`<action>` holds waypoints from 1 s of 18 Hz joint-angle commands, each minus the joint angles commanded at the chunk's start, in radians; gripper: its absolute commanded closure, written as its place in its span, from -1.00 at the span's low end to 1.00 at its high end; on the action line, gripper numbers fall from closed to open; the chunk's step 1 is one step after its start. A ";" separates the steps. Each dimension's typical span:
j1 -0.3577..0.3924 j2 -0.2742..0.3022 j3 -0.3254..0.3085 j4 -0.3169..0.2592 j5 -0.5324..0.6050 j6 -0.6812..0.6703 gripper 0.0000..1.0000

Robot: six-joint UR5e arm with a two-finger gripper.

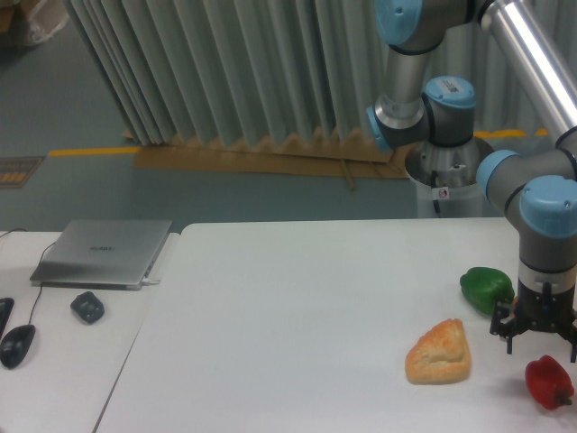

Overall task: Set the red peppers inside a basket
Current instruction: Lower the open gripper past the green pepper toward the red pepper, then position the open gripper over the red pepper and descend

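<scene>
The red pepper (548,382) is seen lying on the white worktop (297,307) near its front right corner. The claw (537,337) is held just above and slightly left of it, its fingers spread apart and nothing gripped between them. A green pepper (486,290) is found behind the claw, and a piece of bread (439,353) is set to the left.
</scene>
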State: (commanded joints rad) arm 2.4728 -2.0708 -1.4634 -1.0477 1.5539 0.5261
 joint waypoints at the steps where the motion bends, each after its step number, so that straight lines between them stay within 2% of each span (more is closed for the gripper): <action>1: 0.000 -0.002 0.003 0.000 0.000 -0.002 -1.00; 8: 0.018 -0.014 0.031 0.000 0.000 0.000 -1.00; 18: 0.023 -0.034 0.029 0.008 0.000 0.003 -1.00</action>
State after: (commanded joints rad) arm 2.4958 -2.1046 -1.4343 -1.0400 1.5539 0.5292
